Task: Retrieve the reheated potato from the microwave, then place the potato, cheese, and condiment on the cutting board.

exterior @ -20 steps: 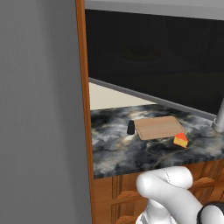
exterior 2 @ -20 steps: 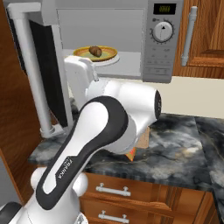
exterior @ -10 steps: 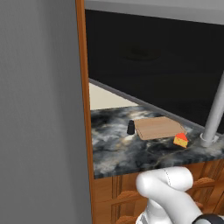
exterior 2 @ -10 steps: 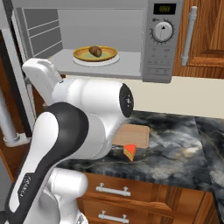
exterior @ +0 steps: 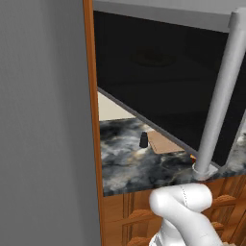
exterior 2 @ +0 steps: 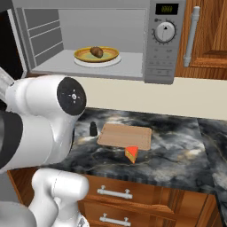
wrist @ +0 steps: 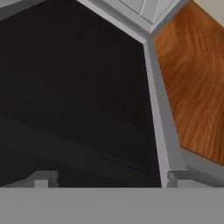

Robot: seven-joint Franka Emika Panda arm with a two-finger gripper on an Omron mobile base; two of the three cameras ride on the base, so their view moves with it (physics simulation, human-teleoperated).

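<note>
The microwave (exterior 2: 164, 44) stands open, and the potato (exterior 2: 96, 52) lies on a yellow plate (exterior 2: 111, 56) inside it. On the dark marble counter below lie the cutting board (exterior 2: 125, 135), the cheese (exterior 2: 131, 153) just in front of it, and the condiment (exterior 2: 93, 128) at its left edge. The left base view shows the condiment (exterior: 143, 140) and cutting board (exterior: 163, 143) under the swung-out black door (exterior: 158, 86) with its grey handle (exterior: 218, 101). My gripper (wrist: 107, 180) is open with nothing between its fingertips (wrist: 41, 179). It faces the door's black glass at close range.
A wooden wall cabinet (exterior 2: 208, 35) with a grey bar handle hangs right of the microwave. Wooden drawers (exterior 2: 115, 193) run under the counter (exterior 2: 177, 150). A tall grey panel (exterior: 43, 120) blocks the left. My white arm (exterior 2: 40, 119) fills the left foreground.
The microwave door has swung wide open to the left. My arm has gone left with it, uncovering the board and cheese. The jaws have widened slightly.
</note>
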